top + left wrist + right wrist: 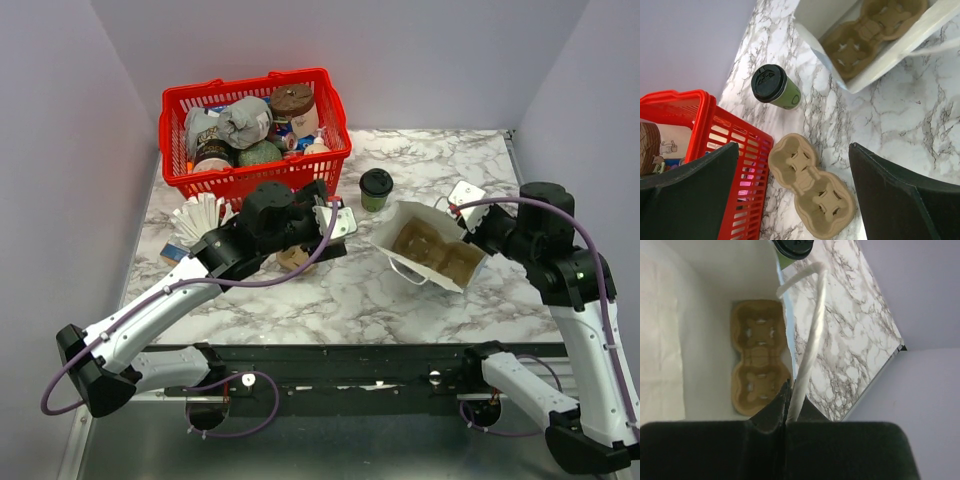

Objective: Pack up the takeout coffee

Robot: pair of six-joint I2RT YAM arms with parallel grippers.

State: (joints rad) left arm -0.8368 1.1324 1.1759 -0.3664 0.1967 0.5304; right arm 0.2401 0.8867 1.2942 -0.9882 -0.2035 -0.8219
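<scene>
Green cup (376,190): that's the takeout coffee. Black lid on, standing upright on the bench (350,300), a bit to the right of the red basket (250,180) and near the mouth of the bag. Doesn't look like it touches either one.
White bag (392,232): paper bag standing upright on the right half of the bench, mouth wide open, so the top camera looks pretty much straight in.
Carrier in bag (437,252): brown cardboard cup tray sitting flat against the bottom of the bag, cup slots empty.
Loose carrier (812,187): second cardboard tray lying flat on the marble, just beside the basket's front wall.
Left claw (794,150): spread wide open, gripping nothing, hanging right above the loose carrier. The cup is well ahead of it.
Right claw (786,410): pinched closed on the bag handle (812,330), the white paper strip runs straight in between its fingers.
Basket contents: jumble of cups and packets, can't really tell what's what.
</scene>
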